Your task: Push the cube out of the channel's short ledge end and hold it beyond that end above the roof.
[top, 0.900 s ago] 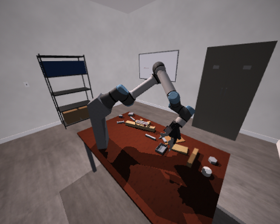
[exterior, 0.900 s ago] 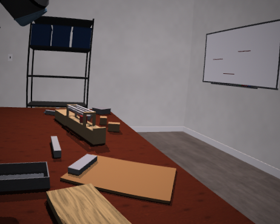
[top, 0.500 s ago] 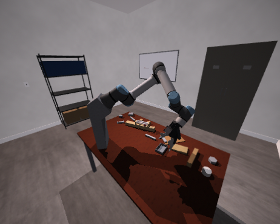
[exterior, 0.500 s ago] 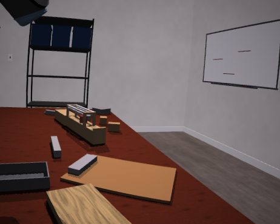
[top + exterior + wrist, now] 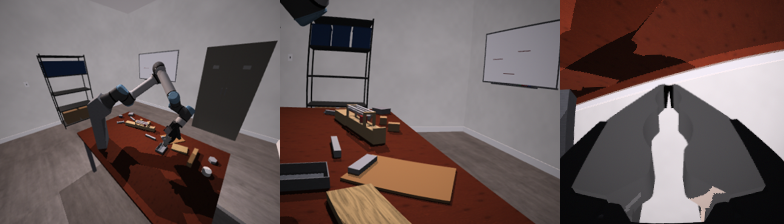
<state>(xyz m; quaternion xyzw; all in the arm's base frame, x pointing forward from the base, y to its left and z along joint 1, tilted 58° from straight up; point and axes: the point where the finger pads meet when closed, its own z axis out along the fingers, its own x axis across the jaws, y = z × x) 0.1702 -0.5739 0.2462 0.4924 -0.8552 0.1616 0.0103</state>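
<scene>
The pincer (image 5: 165, 140) (image 5: 668, 86) is closed, empty; reaching for the red cube (image 5: 361, 118) without a pushing tool could breach the channel (image 5: 140, 126) (image 5: 371, 133) rule.

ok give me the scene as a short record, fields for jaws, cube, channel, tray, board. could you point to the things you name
jaws: closed, fingertips nearly meeting; whether anything thin is between them, cannot tell
cube: red cube (image 5: 361, 118), inside the channel, under its roof
channel: wooden channel (image 5: 132, 124) (image 5: 376, 137), standing on the table
tray: dark tray (image 5: 161, 152) (image 5: 304, 185), near the board
board: flat orange board (image 5: 419, 178), a grey block (image 5: 362, 163) on one corner
task: cube not yet out
</scene>
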